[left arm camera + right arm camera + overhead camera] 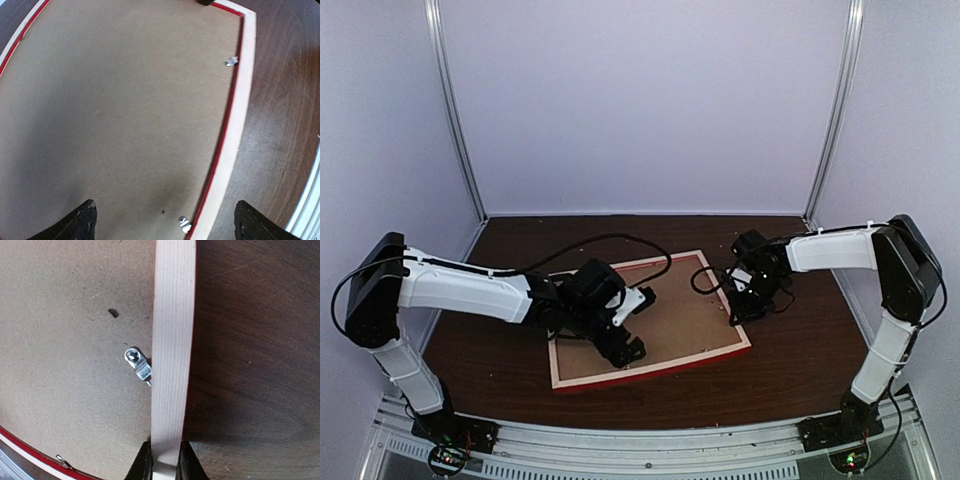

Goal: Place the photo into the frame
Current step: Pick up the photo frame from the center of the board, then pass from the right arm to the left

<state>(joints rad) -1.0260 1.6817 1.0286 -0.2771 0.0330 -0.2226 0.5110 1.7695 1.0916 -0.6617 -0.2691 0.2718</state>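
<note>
- The frame point(650, 366) lies flat on the dark wooden tabletop point(800, 370), near the middle, between the two arms. Its pale wooden back faces up, and the red colour shows only along the edges.
- A brown backing board point(685, 315) fills the opening of the frame and lies inside the rails.
- Small metal tabs sit on the inner edge of the rails. One point(137, 360) is on the right rail and lies over the edge of the board, and another point(230, 61) shows in the left wrist view.
- The left fingers point(82, 222) are spread wide and hold nothing. One tip is over the backing board, and the other is past the pale rail, over the tabletop.
- These fingers seem to hang a little above the board without touching it. I cannot be sure, because the view from above is poor here.
- The right fingers point(144, 465) are at the right rail of the frame, one on each side – one over the board, one over the tabletop. They are closed on the pale rail and pinch it between them.
- The two arms are well apart: the left one reaches over the near left part of the frame, and the right one is at its right edge.
</note>
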